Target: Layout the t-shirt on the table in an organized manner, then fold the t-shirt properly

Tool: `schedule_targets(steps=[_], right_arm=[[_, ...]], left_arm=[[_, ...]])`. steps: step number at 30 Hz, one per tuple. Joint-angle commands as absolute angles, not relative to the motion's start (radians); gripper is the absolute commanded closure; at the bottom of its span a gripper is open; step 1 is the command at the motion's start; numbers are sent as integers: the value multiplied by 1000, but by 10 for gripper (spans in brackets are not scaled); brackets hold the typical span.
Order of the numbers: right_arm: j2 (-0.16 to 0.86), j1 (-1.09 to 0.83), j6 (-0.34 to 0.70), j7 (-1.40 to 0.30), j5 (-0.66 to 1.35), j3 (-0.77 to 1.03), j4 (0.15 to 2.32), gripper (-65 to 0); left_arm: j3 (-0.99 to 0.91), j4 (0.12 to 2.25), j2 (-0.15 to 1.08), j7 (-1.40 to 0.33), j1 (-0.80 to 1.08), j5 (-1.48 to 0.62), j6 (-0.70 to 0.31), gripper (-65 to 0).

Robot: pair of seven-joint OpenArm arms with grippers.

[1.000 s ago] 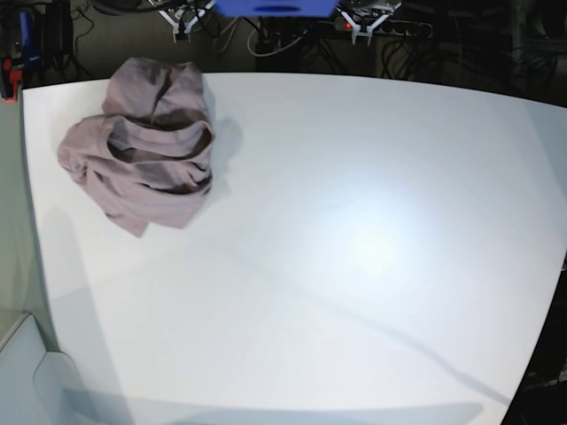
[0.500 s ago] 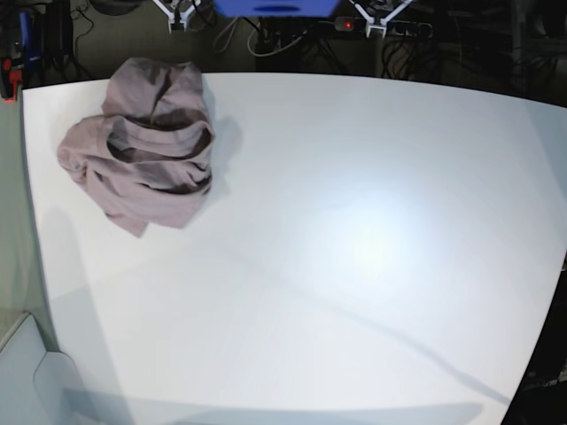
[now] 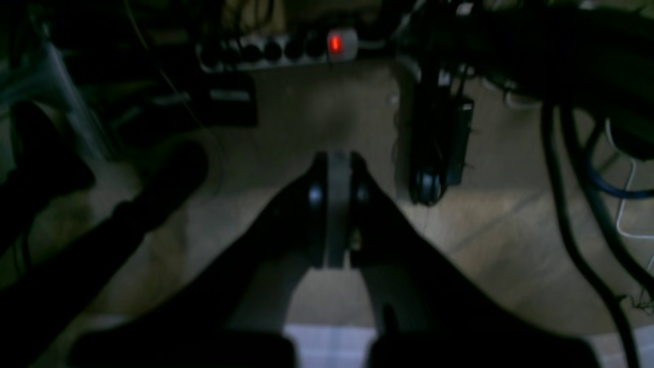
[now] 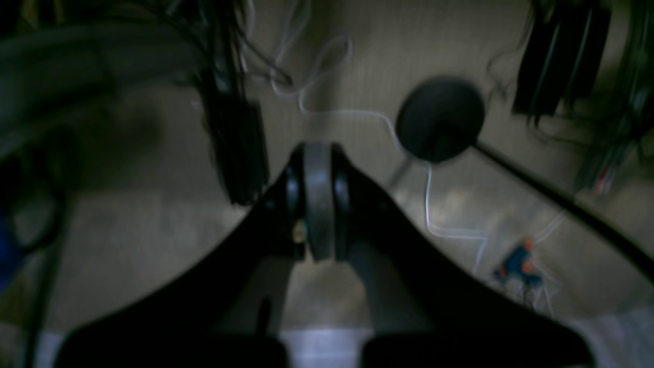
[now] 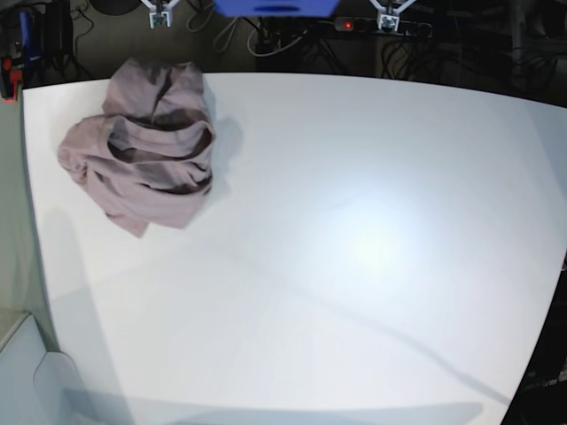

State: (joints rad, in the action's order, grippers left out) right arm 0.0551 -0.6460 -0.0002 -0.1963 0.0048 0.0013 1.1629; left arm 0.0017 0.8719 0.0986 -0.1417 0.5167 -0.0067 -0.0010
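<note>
Grippers first, operator: your left gripper (image 3: pixel 337 204) is sitting clenched, its two dark fingers (image 3: pixel 286 214) meeting along a pale centre strip with nothing between them. It is hanging over dim brownish floor beyond the far side of the table; a power strip (image 3: pixel 278 48) with a glowing red switch is lying further off, and dark cables (image 3: pixel 577 214) are trailing down at that view's right.

Your right gripper (image 4: pixel 318 199) is likewise pressing shut on nothing, its fingers (image 4: pixel 357 204) closing on a grey middle band. Past it a round black base (image 4: pixel 440 118) with a thin rod is standing on the floor, a white cord (image 4: pixel 357 115) is looping nearby, and a small blue-and-orange item (image 4: pixel 518 266), too blurred to identify, is lying at the lower right.

In the base view you are seeing only the tips of both grippers, at the top edge: right (image 5: pixel 159 15), left (image 5: pixel 387 19). Both are well apart from the cloth.

T-shirt (image 5: pixel 146 146): dusty mauve, lying crumpled in a heap at the far left corner of the table (image 5: pixel 372 266), its ribbed collar opening facing upward, one fold reaching toward the far edge.

Table: white, matte, curved at its edges, catching a bright patch of light right of centre.
</note>
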Motion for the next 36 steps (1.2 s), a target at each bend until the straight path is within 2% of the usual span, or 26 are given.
schedule_targets(steps=[1,5,9,14,20,26,36], right_arm=[[59,-685,5,-183,5,2,1225,0],[71,-789,5,-183,5,2,1435,0],[73,-860,5,-183,5,2,1601,0],[93,-947,5,-183,5,2,1793,0],[120,-1038,5,-185,5,2,2017,0],[120,-1017,4,-182,5,10,2038,0],[119,-858,2,-183,5,36,2048,0]], left_arm=[[1,935,104,-150,552,-8,5,-1],[-1,1222,127,-291,645,-31,4,-1],[-1,1474,182,-403,704,-200,4,-1],[1,1650,283,-432,745,-387,4,-1],[-1,1811,344,-430,789,-412,10,-1],[-76,1974,337,-430,831,-415,8,-1],[-295,1982,292,-432,820,-420,4,-1]])
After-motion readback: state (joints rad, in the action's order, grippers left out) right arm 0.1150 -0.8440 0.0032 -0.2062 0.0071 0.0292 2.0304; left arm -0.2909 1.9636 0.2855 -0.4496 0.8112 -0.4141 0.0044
